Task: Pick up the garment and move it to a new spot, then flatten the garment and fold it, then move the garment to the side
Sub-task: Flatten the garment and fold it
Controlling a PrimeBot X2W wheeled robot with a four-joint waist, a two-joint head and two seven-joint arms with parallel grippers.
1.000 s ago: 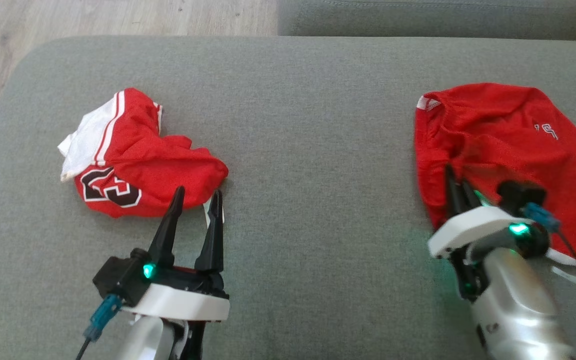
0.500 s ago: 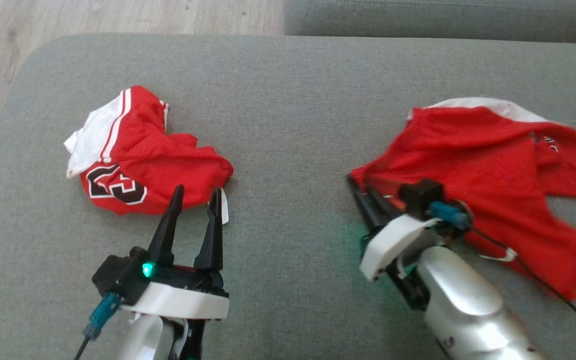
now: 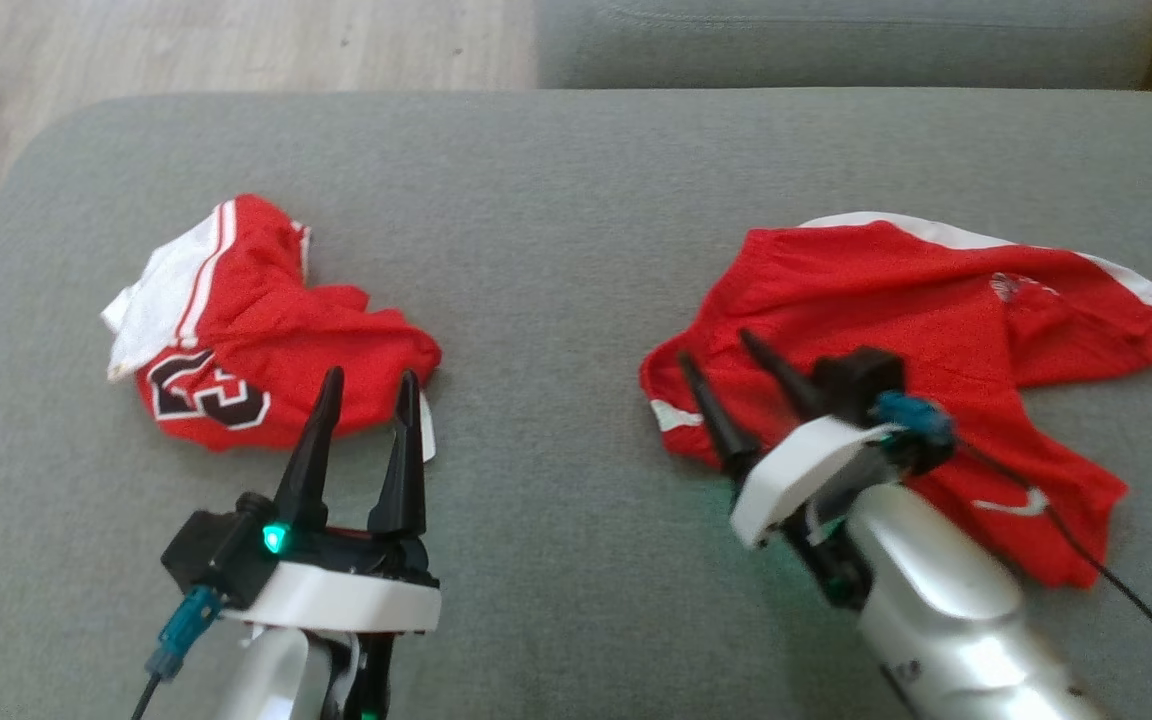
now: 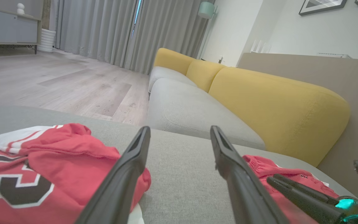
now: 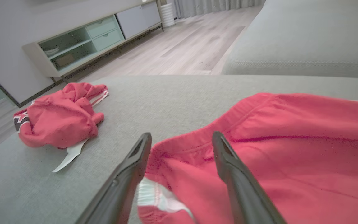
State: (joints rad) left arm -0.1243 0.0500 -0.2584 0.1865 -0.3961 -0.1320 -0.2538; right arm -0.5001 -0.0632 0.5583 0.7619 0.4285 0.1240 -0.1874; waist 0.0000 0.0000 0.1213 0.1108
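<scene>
Okay, two red garments on one grey sofa cushion (image 3: 576, 170), well apart. The crumpled jersey (image 3: 266, 330), white side panel and black number, lies at the left. The spread garment (image 3: 896, 290), white-trimmed, lies mostly flat at the right.

Two grippers. The left gripper (image 3: 371, 375) rises from the bottom left, pointing straight ahead, fingers spread and empty, tips at the jersey's near edge. The right gripper (image 3: 715, 347) comes in from the lower right, forearm angled up-left, fingers spread over the spread garment's left corner, pinching nothing; fabric lies under them.
</scene>
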